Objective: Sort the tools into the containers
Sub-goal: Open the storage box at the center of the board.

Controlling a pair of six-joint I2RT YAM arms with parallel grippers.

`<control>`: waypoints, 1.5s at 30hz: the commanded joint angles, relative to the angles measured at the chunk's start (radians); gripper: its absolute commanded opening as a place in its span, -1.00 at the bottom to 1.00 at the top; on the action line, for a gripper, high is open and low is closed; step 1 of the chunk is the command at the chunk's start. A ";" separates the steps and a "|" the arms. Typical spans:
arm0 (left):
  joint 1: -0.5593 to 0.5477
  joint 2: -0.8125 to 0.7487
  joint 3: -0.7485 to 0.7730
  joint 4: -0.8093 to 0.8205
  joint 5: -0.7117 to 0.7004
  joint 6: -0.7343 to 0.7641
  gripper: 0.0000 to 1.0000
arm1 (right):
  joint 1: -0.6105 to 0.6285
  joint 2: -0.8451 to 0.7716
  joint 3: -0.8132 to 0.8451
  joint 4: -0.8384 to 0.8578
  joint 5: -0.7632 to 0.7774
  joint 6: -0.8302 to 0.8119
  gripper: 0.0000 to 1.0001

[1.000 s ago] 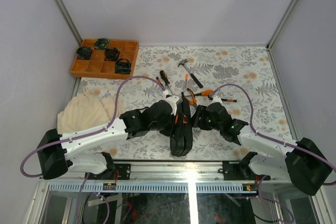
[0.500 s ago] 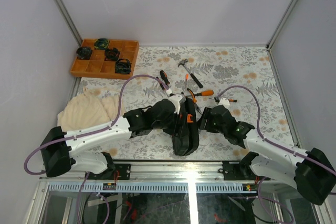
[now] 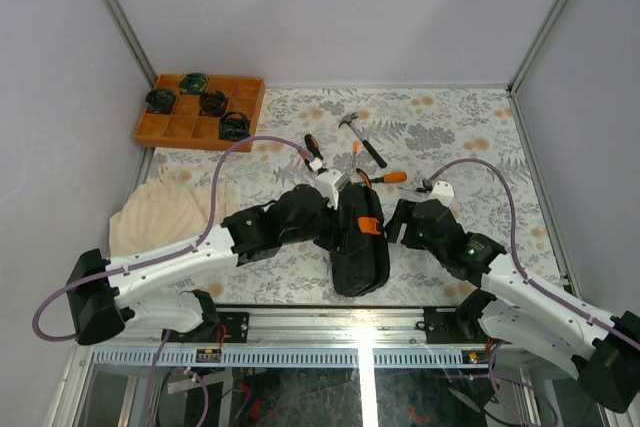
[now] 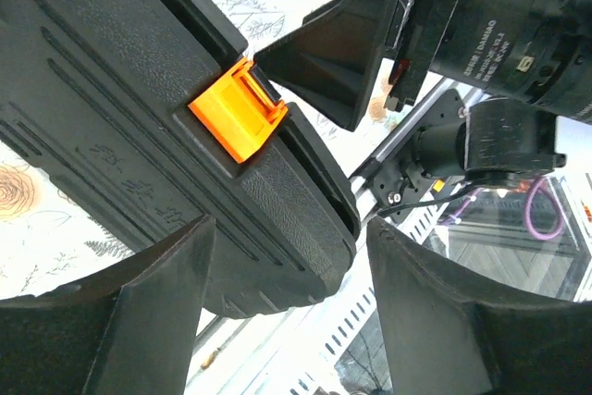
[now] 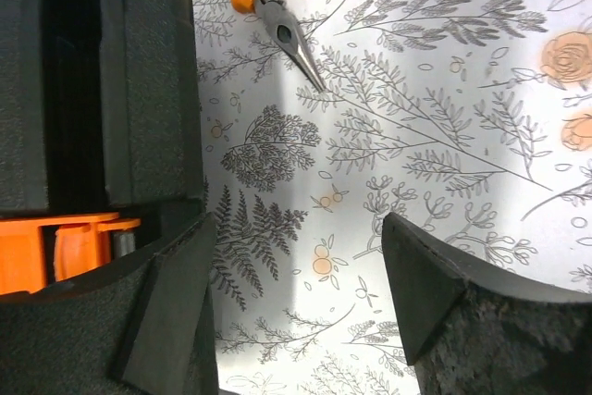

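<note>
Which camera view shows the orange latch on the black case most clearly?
The left wrist view: the latch is large, sharp and unobstructed on the edge of the case. The top view shows the latch only as a small orange patch. The right wrist view catches only part of the latch, at its lower left edge.

Four black-green coiled items (image 3: 212, 103) are being held in compartments of an orange gridded tray (image 3: 245, 95) at the far left corner. A crumpled beige cloth (image 3: 160, 215) is being supported at the left edge of the floral table cover (image 3: 460, 127).
</note>
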 commanded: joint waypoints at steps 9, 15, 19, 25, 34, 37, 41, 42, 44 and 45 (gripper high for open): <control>0.113 -0.078 -0.076 0.013 -0.065 -0.037 0.31 | 0.001 -0.093 0.049 -0.079 0.059 -0.004 0.67; 0.125 -0.083 -0.100 -0.008 -0.081 -0.041 0.31 | 0.001 -0.071 -0.007 -0.005 -0.011 -0.007 0.63; 0.134 -0.085 -0.114 -0.022 -0.105 -0.048 0.31 | 0.000 -0.038 -0.023 0.058 -0.065 -0.021 0.62; 0.156 -0.087 -0.127 -0.051 -0.128 -0.057 0.31 | 0.000 -0.001 -0.021 0.008 -0.015 0.004 0.57; 0.178 -0.080 -0.158 -0.058 -0.131 -0.066 0.32 | 0.001 -0.016 -0.103 0.230 -0.201 -0.010 0.47; 0.191 -0.072 -0.187 -0.056 -0.130 -0.079 0.32 | 0.001 0.007 -0.117 0.274 -0.248 0.005 0.47; 0.200 -0.041 -0.223 -0.052 -0.130 -0.097 0.32 | 0.001 0.049 -0.124 0.290 -0.276 0.047 0.47; 0.200 -0.025 -0.230 -0.051 -0.129 -0.103 0.31 | 0.001 0.063 -0.117 0.280 -0.273 0.055 0.47; 0.200 0.002 -0.246 -0.034 -0.115 -0.112 0.30 | 0.001 0.085 -0.103 0.245 -0.269 0.060 0.48; 0.201 0.016 -0.256 -0.019 -0.095 -0.115 0.28 | 0.000 0.094 -0.100 0.240 -0.269 0.062 0.50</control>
